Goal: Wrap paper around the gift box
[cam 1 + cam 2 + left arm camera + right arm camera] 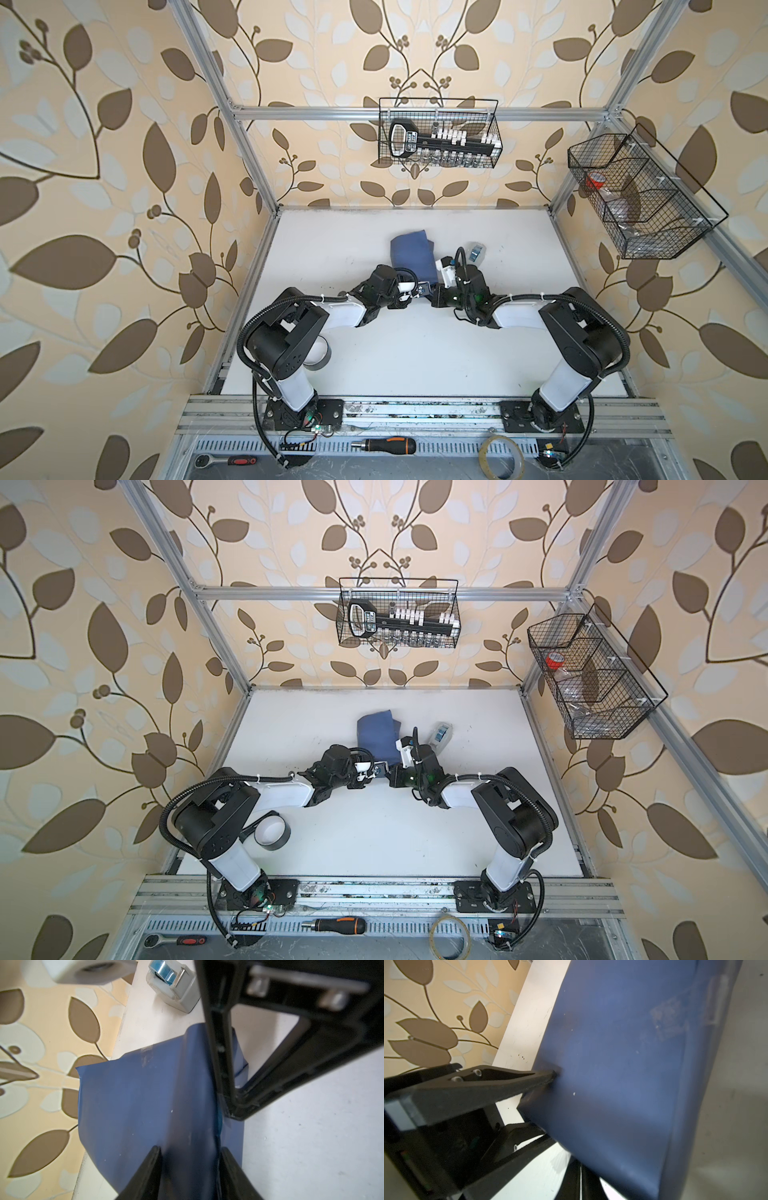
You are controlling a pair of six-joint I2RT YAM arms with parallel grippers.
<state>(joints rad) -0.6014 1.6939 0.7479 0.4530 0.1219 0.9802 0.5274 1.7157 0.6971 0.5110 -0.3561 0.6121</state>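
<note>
White surface point(415, 357), leaf-papered walls point(104, 166). The paper point(409, 257) sits at far centre, folded over the gift box, which is hidden. Left tool point(190, 1148), part open, clamps its covered sides, likely steadying it. Right tool point(580, 1182), jaws together, nothing visibly held, presses the fold. Tape dispenser point(172, 987) stands near, not obstructing.

even soft daylight, faint shadows, bowed wide-angle edges, wrist views blurred up close

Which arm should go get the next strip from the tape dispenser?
Right, probably. The tape dispenser lies nearer the right gripper, which is shut and only touching the paper; the left gripper is clamped on it, holding it steady.
</note>
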